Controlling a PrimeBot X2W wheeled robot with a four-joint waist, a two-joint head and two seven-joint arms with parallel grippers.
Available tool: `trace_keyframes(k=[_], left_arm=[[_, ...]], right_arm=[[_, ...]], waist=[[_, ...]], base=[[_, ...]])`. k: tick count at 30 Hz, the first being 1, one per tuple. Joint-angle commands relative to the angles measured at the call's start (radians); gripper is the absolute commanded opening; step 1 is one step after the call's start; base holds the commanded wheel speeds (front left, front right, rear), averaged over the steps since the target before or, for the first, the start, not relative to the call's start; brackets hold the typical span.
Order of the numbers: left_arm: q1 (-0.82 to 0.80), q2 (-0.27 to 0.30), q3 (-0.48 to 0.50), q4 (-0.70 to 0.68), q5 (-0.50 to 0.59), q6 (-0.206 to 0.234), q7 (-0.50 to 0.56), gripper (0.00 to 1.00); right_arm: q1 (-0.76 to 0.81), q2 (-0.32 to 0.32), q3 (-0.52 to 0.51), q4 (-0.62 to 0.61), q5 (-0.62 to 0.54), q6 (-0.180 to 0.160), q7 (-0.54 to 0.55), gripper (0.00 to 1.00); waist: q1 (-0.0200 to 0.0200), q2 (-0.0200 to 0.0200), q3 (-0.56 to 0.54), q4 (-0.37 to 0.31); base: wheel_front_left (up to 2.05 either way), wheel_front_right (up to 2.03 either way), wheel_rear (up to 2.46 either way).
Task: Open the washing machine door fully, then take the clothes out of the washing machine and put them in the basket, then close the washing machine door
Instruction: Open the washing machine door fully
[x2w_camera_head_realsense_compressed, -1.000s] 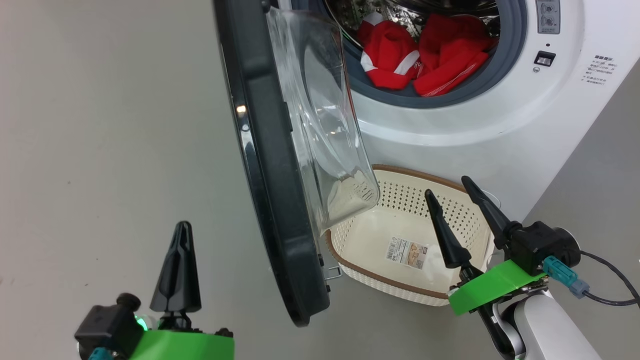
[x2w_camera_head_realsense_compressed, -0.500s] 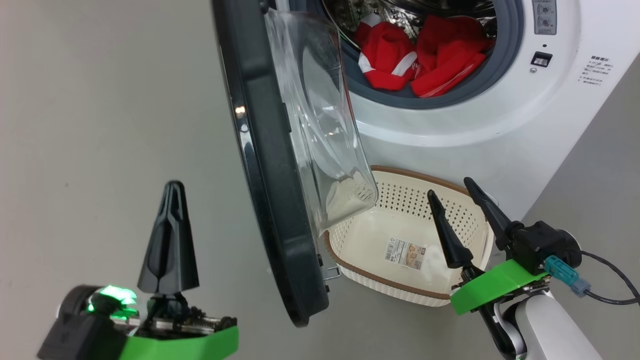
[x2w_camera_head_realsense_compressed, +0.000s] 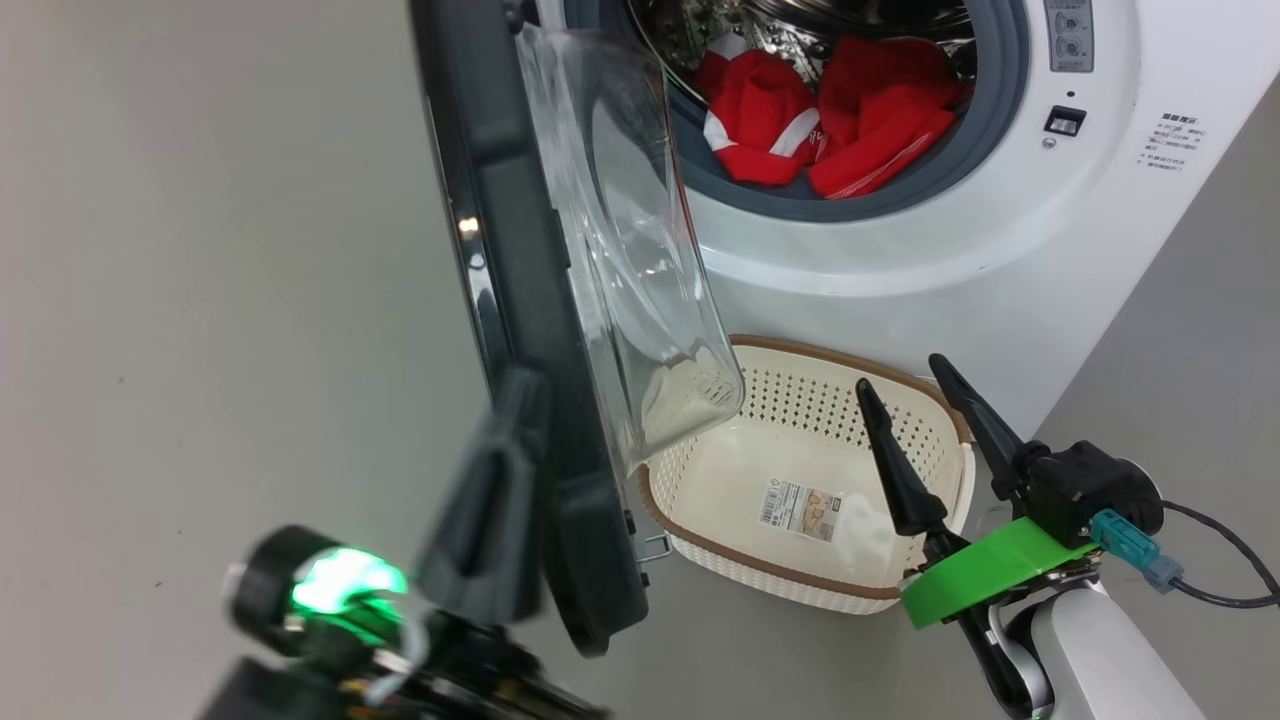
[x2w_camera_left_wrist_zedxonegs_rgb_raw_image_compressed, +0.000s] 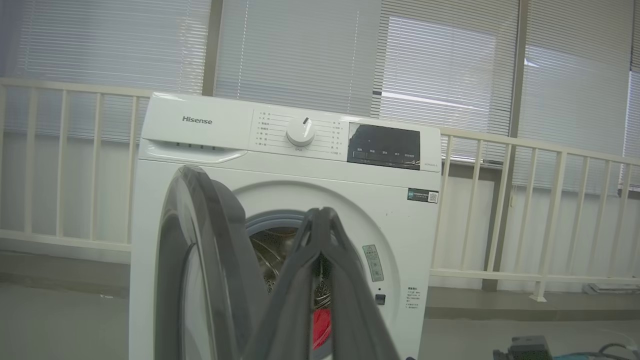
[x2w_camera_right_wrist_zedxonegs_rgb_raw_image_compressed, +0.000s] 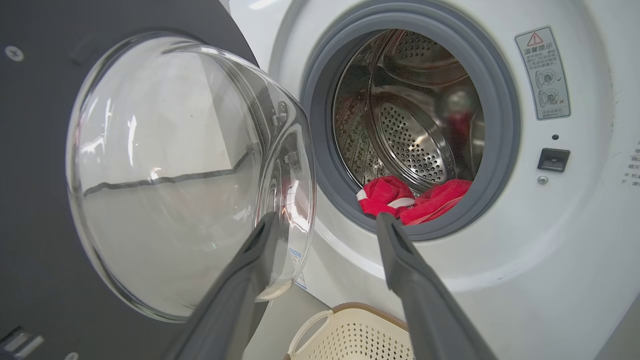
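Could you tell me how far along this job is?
Done: the washing machine door stands partly open. In hand: the left gripper, shut, is by its black rim, seemingly to swing it wider. Left: the clothes lie in the washing machine, the basket holds no clothes, the right gripper hangs open; closing comes last.

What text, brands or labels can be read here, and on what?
"Hisense": washing machine, top panel, left of the dial.
"温馨提示": sticker with a red warning triangle, right of the drum opening.
Too small or blurred to read: program names around the dial, display panel, blue label, paper label in the basket.
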Motion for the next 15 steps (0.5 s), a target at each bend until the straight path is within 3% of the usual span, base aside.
trace_keyframes(k=[1,8,15], left_arm=[[-0.030,0.010,-0.003,-0.024,-0.002,-0.011,0.019,0.00],[-0.022,0.010,-0.123,0.034,-0.028,-0.022,0.091,0.00],[-0.014,0.012,-0.137,0.132,-0.051,-0.006,0.140,0.00]], right_arm=[[-0.025,0.007,0.021,-0.021,0.011,0.005,-0.006,1.00],[-0.025,0.007,0.021,-0.022,0.012,0.005,-0.006,1.00],[-0.032,0.007,0.008,-0.024,0.009,0.005,-0.006,1.00]], waist=[[0.0000,-0.0001,0.001,-0.002],[0.0000,-0.0001,0.004,-0.011],[0.0000,-0.0001,0.017,-0.024]], base=[[0.00,0.00,0.00],[0.00,0.00,0.00],[0.00,0.00,0.00]])
